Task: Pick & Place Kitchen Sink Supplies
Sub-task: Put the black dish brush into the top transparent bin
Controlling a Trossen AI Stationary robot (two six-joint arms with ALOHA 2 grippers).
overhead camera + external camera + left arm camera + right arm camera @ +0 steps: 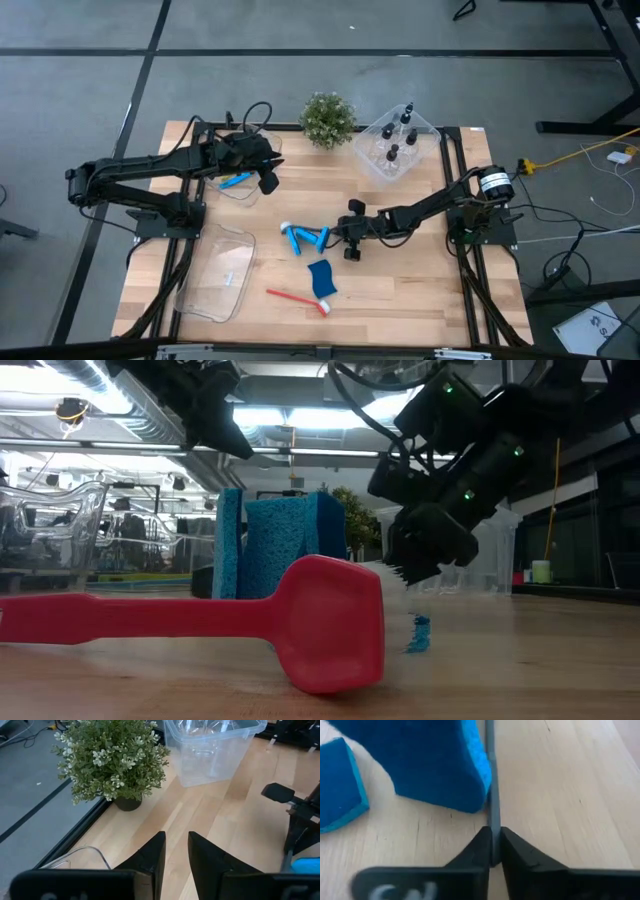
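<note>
Grey brush (490, 795) handle nipped in right pincer (492, 851), beside sponge (437, 762)

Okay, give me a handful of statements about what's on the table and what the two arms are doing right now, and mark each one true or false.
1. The right gripper has its fingers closed on a thin grey brush handle. True.
2. The red brush lies inside a clear bin. False: it lies on the bare wooden table, near the front edge.
3. The small black-capped bottles stand in the clear bin beside the potted plant. True.
4. The left gripper holds a blue sponge. False: nothing shows between its fingers; it hangs over the table's back left area.
5. Blue sponge pieces lie near the table's middle, by the right gripper. True.
</note>
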